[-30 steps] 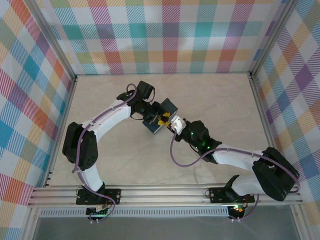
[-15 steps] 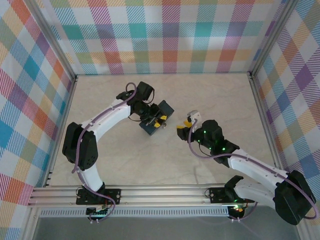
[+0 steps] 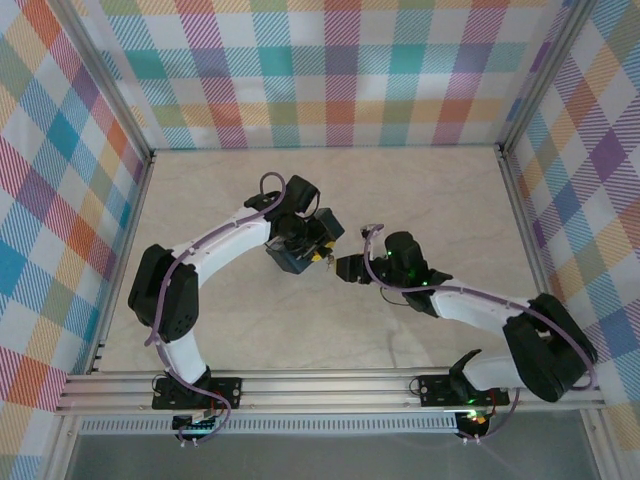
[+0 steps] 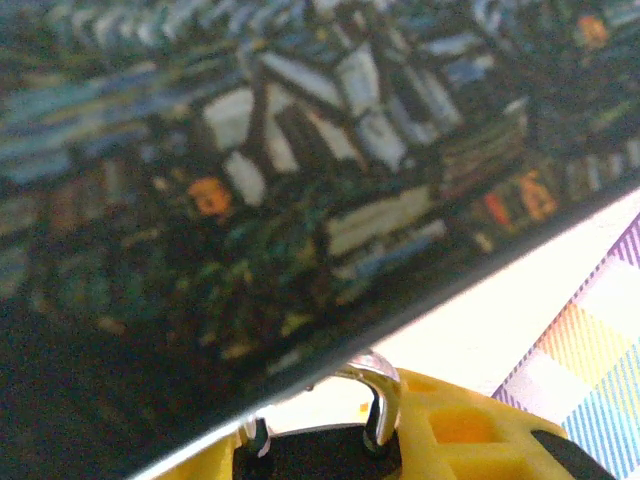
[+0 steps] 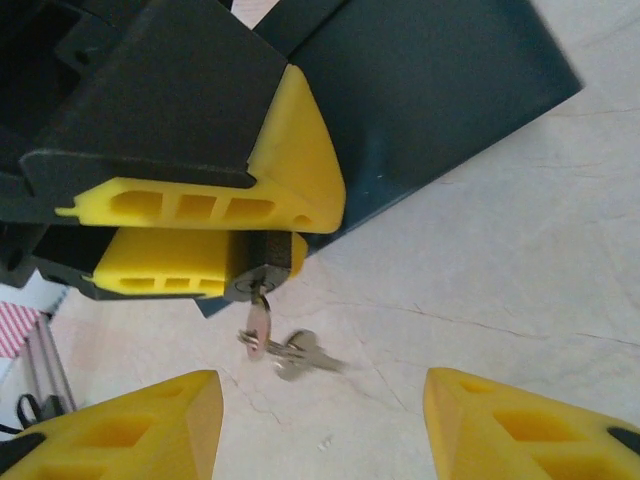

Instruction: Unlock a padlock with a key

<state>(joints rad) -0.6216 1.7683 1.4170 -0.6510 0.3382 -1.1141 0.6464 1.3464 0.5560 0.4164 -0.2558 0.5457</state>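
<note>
The padlock (image 5: 266, 258), dark-bodied, sits clamped between the yellow fingers (image 5: 200, 205) of my left gripper (image 3: 312, 250), which is shut on it. In the left wrist view its silvery shackle (image 4: 378, 398) rises from the dark body (image 4: 320, 458) right beside the edge of the painted tin (image 4: 300, 180). The key (image 5: 258, 320) is in the keyhole and hangs down, with a second key (image 5: 300, 355) dangling from its ring. My right gripper (image 5: 322, 430) is open just short of the key and touches nothing.
The blue-yellow painted tin (image 3: 284, 260) is held up above the pale marble-look table (image 3: 430, 200), against the left gripper. Plaid walls stand on three sides. Open tabletop lies to the right of and behind the right gripper (image 3: 345, 268).
My right gripper has opened, let go of the key and drawn back from the padlock. The key stays in the lock. The left gripper and tin have shifted slightly.
</note>
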